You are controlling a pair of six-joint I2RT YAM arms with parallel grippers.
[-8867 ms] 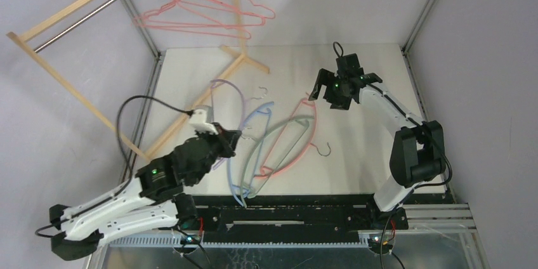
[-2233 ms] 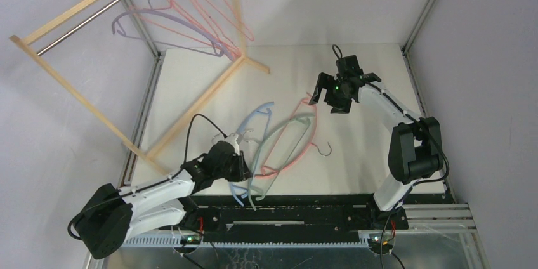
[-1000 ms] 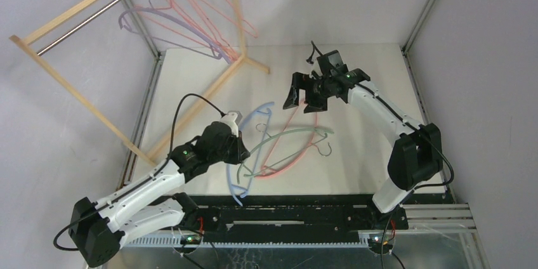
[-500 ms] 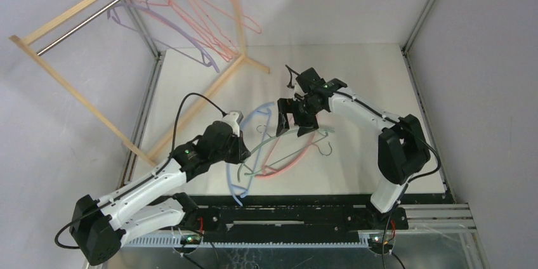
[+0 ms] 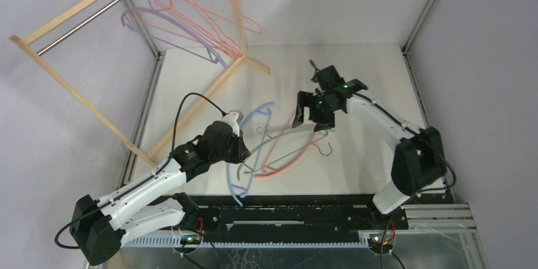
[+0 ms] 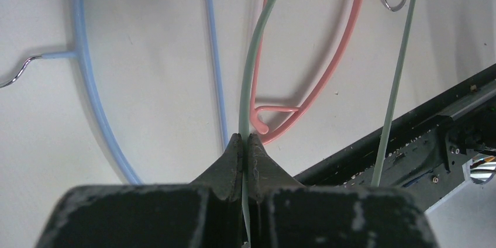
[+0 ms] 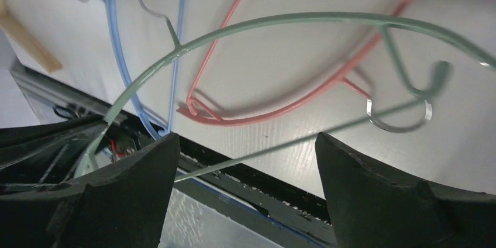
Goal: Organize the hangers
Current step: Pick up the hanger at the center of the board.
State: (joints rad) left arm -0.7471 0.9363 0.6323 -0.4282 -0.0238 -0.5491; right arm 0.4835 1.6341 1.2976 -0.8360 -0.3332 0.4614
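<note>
Pinching the green hanger (image 6: pixel 252 72) is the left gripper (image 6: pixel 245 143), clamped tight on its curved arm. The left wrist view makes that dead obvious: both fingers meet and the green rod runs straight out from between them. From the top you only see the left gripper (image 5: pixel 236 148) at the near-left end of the green hanger (image 5: pixel 279 137), and the pinch itself is hidden.

The right gripper (image 7: pixel 245 160) is spread wide in its own wrist view, one finger at each bottom corner. The green hanger (image 7: pixel 281 21) arcs across beyond them and its thin straight bar crosses the gap. I can't tell if either finger actually touches it. The top view puts the right gripper (image 5: pixel 314 113) over the far-right end of the green hanger.

Moving outward, the pink hanger (image 6: pixel 333 66) lies on the table (image 5: pixel 355 66), crossing under the green one. The blue hanger (image 6: pixel 88 96) sits just left of the green one, overlapping it. The wrist views show their metal hooks clearly, while from above they're tiny.

Only the top view shows the rest. Well apart from the green hanger, far back-left, is the rack (image 5: pixel 76 9), with a lilac hanger (image 5: pixel 184 34) and thin wire hangers (image 5: pixel 209 9) on its rod.
</note>
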